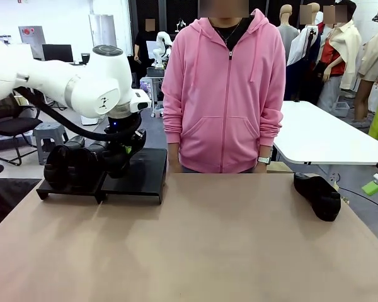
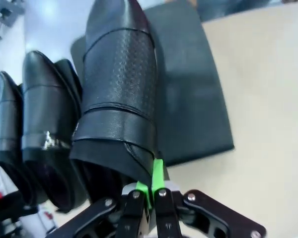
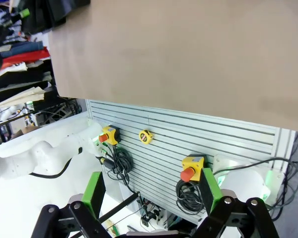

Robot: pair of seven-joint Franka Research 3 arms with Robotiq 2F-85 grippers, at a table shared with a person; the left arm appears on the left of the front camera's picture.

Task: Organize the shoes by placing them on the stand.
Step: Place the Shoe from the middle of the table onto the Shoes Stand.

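Left gripper (image 2: 150, 182), clamped on the heel rim of a shoe (image 2: 120, 94), holds it toe pointing away over the bare platform of the stand (image 2: 196, 99), its length parallel to the pair (image 2: 38, 114) resting on the neighbouring platform.

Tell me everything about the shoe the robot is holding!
The shoe is black, shiny leather with tiny dotted holes and stitched seams across its top. The left gripper has its jaws shut on the rim of its opening, toe pointing away. It hangs over the bare platform of the stand, beside two other shoes. Whether it touches the stand I cannot tell.
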